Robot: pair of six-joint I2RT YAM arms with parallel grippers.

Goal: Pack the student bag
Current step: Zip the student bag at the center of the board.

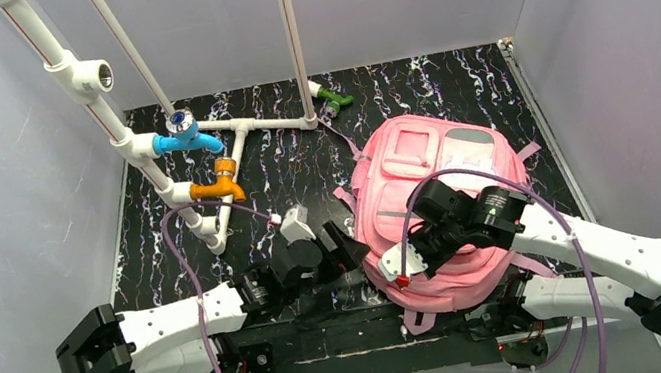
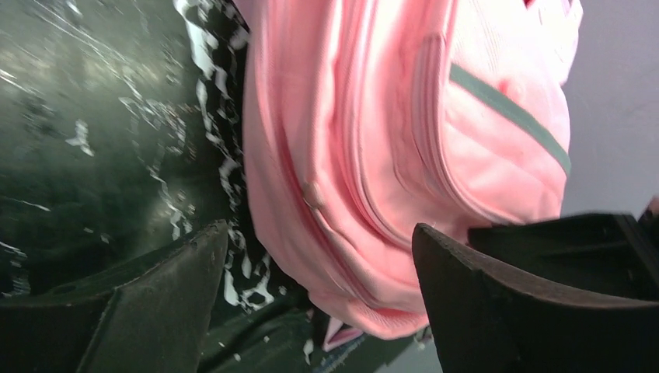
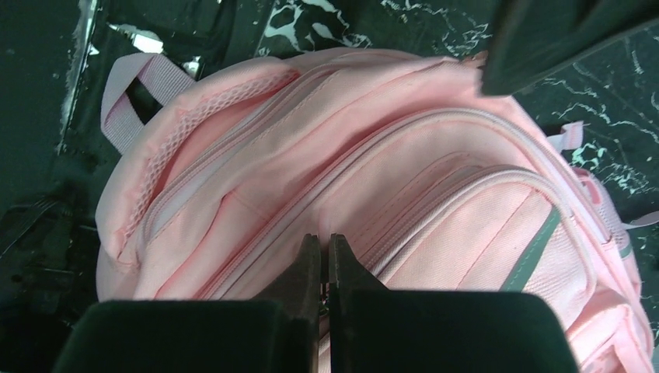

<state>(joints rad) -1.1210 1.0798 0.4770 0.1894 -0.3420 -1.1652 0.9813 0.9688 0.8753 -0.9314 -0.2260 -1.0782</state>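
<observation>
From above, the student bag [image 1: 421,146] lies flat on the dark marbled table [image 1: 303,166], right of centre. Its long axis runs from the far side toward the arm bases, and the end with the carry loop is nearest them. The right gripper [image 1: 421,237] hangs directly over the bag's near half. The left gripper [image 1: 345,248] stands just beside the bag's left flank, so both are close, one above and one at the side. A white pipe frame [image 1: 195,128] fills the upper left. The bare table between it and the bag leaves the left arm room to work. On the right, the bag lies near the table's edge, and its near end comes close to the front edge.

In the left wrist view, the left gripper [image 2: 319,311] has its jaws spread wide, one at lower left and one at lower right, with nothing between them. The bag [image 2: 388,140] fills the upper centre and right, just beyond the tips, with its seams running top to bottom.

In the right wrist view, the right gripper [image 3: 326,245] has its jaws pressed together at bottom centre, and a thin strip of pink material shows between them. They sit over the bag [image 3: 326,148], whose zip lines arc from lower left to upper right. The carry loop [image 3: 128,85] is at upper left. A mesh strip beside it may mark an opened mouth, but this is uncertain. No zip pull can be picked out.
</observation>
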